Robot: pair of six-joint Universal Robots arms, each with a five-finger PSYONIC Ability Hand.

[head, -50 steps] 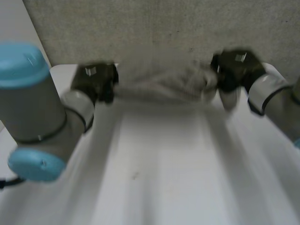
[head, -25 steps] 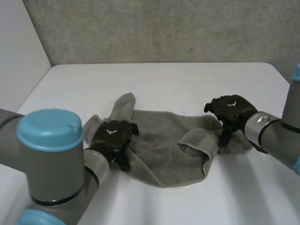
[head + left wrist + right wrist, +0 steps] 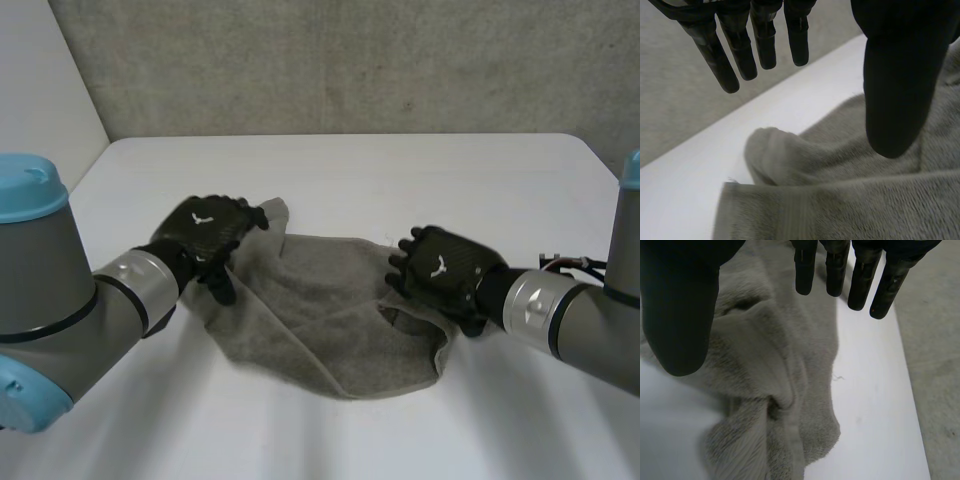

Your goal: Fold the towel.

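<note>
Towel (image 3: 330, 320) lies crumpled mid-frame on the surface (image 3: 400, 170), long axis left-right. Left robot hand (image 3: 205, 235) sits at its left end, right robot hand (image 3: 440, 270) at its right; both spread, holding nothing, contact unclear.

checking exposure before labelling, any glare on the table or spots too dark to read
Head view: the white table shows no glare, and the towel shows its folds. Left wrist view: the left hand is a near-black silhouette over softly lit cloth. Right wrist view: the right hand is equally dark, and one deep towel fold under it sits in shade.
</note>
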